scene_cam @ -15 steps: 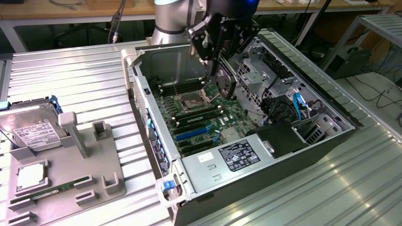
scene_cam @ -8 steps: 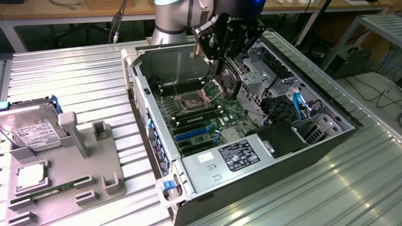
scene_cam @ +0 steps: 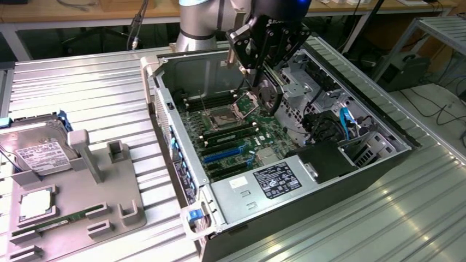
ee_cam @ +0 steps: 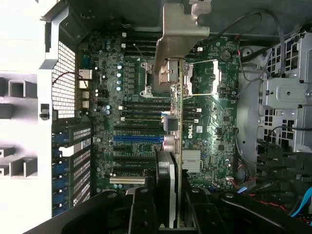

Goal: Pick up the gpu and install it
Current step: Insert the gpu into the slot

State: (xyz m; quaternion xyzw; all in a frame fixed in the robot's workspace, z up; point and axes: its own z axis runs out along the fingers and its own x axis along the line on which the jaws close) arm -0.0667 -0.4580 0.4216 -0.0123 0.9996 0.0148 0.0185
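Exterior view: an open computer case [scene_cam: 218,71] lies on a ribbed metal table [scene_cam: 87,98]. The tool [scene_cam: 261,76] hangs over its motherboard [scene_cam: 233,136], clamped on the gpu [scene_cam: 270,98]. A grey fixture [scene_cam: 109,191] with a hard drive [scene_cam: 40,155] sits at the exterior view's left.

Wrist view: the gpu stands edge-on between the tool's fingers [ee_cam: 141,214], its silver bracket [ee_cam: 183,34] farthest from them.

In the wrist view the green circuit-board gpu [ee_cam: 166,180] with round black fan and silver metal end bracket stands edge-on to me, its faces barely showing; the picture's edge cuts off my black pincer [ee_cam: 173,208]. In the exterior view my fingers [scene_cam: 255,54] cover only the upper part of that card. At the exterior view's left, the silver white-labelled hard drive [scene_cam: 36,150] runs off the edge.
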